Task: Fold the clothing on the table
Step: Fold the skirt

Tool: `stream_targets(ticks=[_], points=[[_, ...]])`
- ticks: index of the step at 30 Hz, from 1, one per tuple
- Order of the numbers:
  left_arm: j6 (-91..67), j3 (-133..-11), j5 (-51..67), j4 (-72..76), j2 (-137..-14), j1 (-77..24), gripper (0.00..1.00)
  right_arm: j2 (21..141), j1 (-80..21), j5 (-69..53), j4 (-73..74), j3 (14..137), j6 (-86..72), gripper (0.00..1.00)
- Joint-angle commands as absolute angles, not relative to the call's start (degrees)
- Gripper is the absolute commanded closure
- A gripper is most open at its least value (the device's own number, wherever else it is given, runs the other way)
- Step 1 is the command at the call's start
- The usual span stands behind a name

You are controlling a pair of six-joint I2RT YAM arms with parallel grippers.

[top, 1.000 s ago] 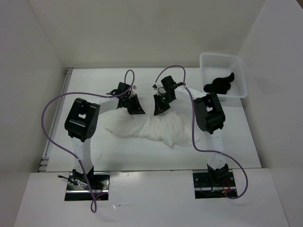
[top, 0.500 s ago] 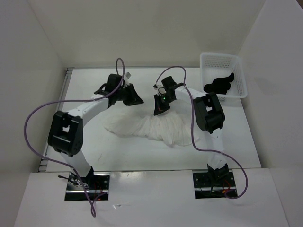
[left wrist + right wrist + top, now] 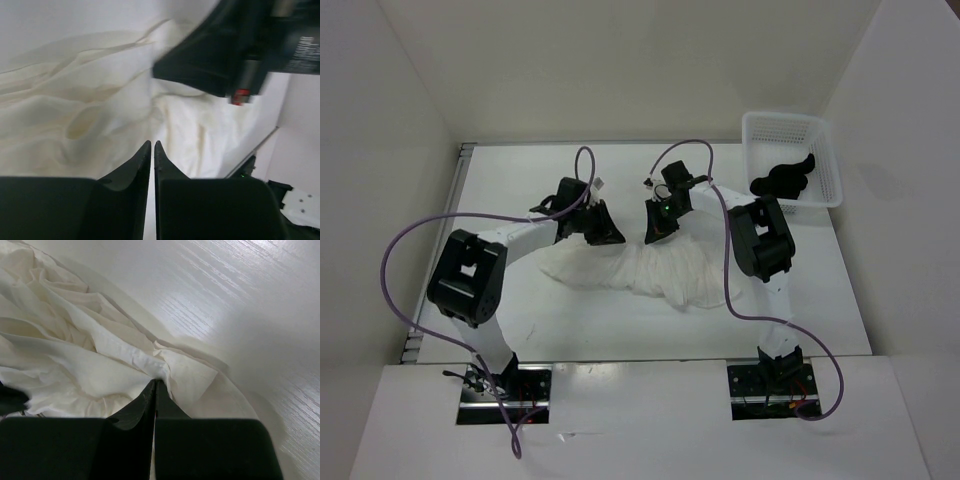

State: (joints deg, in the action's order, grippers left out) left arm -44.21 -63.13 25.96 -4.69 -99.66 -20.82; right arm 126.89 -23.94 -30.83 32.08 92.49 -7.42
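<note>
Crumpled white thin fabric garment lies mid white flat table; right gripper pinches a fold at its 12 o'clock edge, left gripper over its 11 o'clock edge, fingers nearly together, hold on cloth impossible to tell.

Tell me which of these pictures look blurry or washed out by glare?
Left wrist view: the right pincer is smeared by blur, the clothing soft. Right wrist view: glare streaks across the table, folds crisp. Top external view: sharp, evenly lit, the basket shadowing the wall beside it.
</note>
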Motion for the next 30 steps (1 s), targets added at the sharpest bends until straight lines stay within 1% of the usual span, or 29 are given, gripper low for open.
stream_targets(ticks=[1, 5, 7, 12, 13, 14, 17, 18, 21, 24, 27, 30], points=[[-45.26, -61.80, 24.00, -2.30, -102.47, -19.52, 0.90, 127.18, -23.29, -28.65, 29.36, 91.76, -6.86, 1.00], [-46.05, -59.95, 24.87, -0.44, -105.29, -17.67, 0.94, 126.65, -23.29, -28.65, 29.36, 91.76, -6.86, 1.00], [-46.05, -59.94, 22.95, -0.44, -106.17, -17.67, 0.96, 126.65, -23.29, -28.65, 29.36, 91.76, -6.86, 1.00], [-46.05, -58.89, 20.65, -0.36, -108.11, -17.14, 0.97, 126.65, -23.29, -28.13, 29.88, 91.76, -6.86, 0.99], [-46.05, -58.28, 20.65, -0.35, -108.80, -17.14, 0.98, 126.65, -23.29, -28.13, 29.88, 91.76, -6.86, 0.94], [-46.05, -58.27, 20.65, -0.35, -109.33, -17.14, 0.98, 125.87, -23.29, -28.12, 29.88, 91.76, -6.86, 0.78], [-46.05, -57.22, 19.43, 0.18, -109.34, -16.62, 0.98, 120.95, -22.24, -27.52, 29.36, 91.14, -8.08, 0.65], [-46.05, -57.22, 19.42, 0.18, -108.81, -16.61, 0.98, 117.63, -22.24, -26.99, 28.83, 91.14, -8.61, 0.57], [-46.75, -55.99, 18.54, 0.78, -107.50, -15.21, 0.99, 113.48, -19.87, -25.76, 30.31, 90.62, -9.93, 0.45], [-47.37, -55.46, 18.54, 1.32, -105.30, -13.72, 0.99, 109.70, -18.11, -24.88, 31.55, 87.55, -10.55, 0.37], [-47.90, -55.46, 20.91, 1.32, -104.07, -11.87, 0.99, 105.83, -16.27, -21.81, 31.03, 79.67, -12.82, 0.37], [-48.42, -55.98, 22.59, 1.32, -103.01, -8.62, 0.99, 101.70, -14.16, -21.27, 28.92, 73.59, -15.55, 0.37]])
